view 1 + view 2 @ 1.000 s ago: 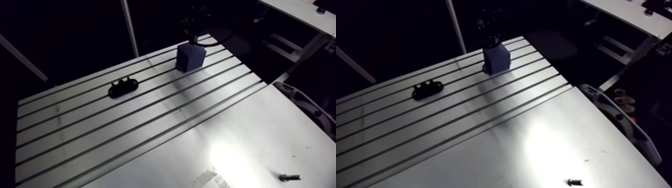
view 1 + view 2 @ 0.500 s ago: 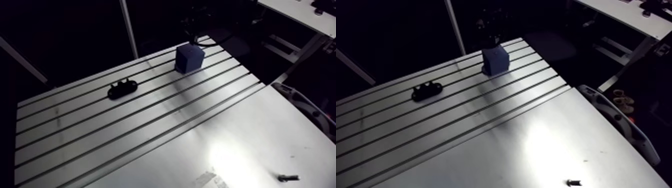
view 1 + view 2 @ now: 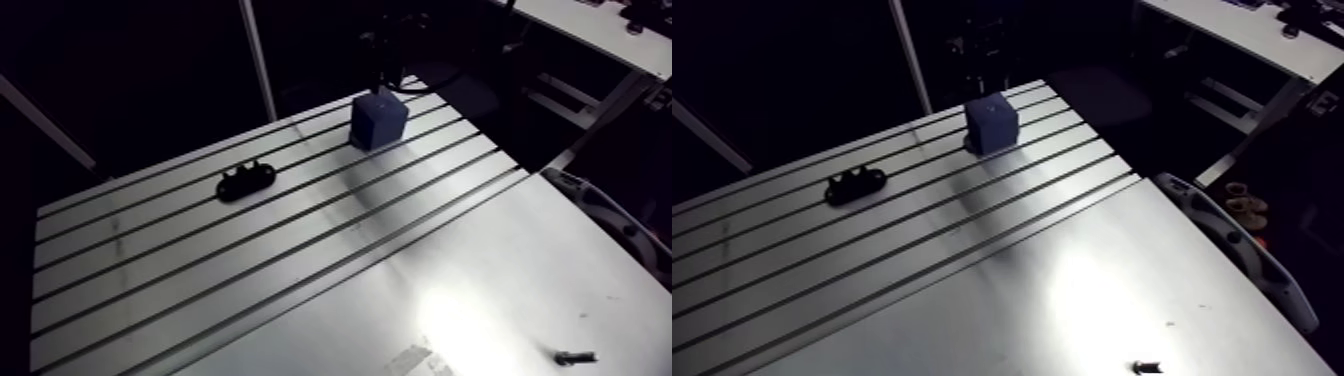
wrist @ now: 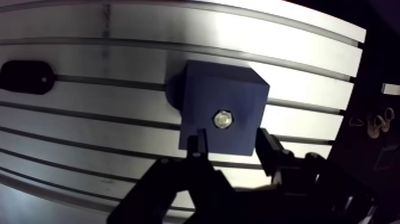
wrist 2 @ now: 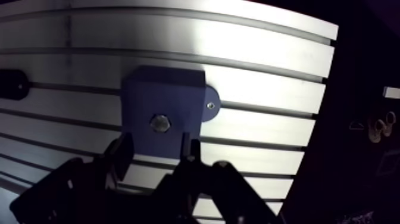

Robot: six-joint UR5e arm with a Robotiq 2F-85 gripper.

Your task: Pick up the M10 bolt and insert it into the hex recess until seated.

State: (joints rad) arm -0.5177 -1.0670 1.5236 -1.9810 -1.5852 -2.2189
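A blue block [image 4: 238, 89] stands on the slotted table [image 3: 200, 260] at its far side. A silver hex bolt head [image 4: 223, 119] sits in the recess in the block's top face, about level with that face. My gripper [image 4: 230, 143] hangs just above the block, open. Its dark fingers [image 4: 199, 156] stand apart on either side of the bolt head and hold nothing. In the arm view the gripper [image 3: 385, 60] is a dark shape over the block [image 3: 378, 120], apart from it.
A black bracket [image 3: 246, 178] lies on the slots, left of the block. A small dark bolt [image 3: 575, 356] lies on the smooth plate near the front right corner. A pale curved object [image 3: 1232, 235] runs along the table's right edge.
The gripper has risen off the block's top, leaving the bolt in the recess. The arm view has shifted slightly; block and bracket have stayed put.
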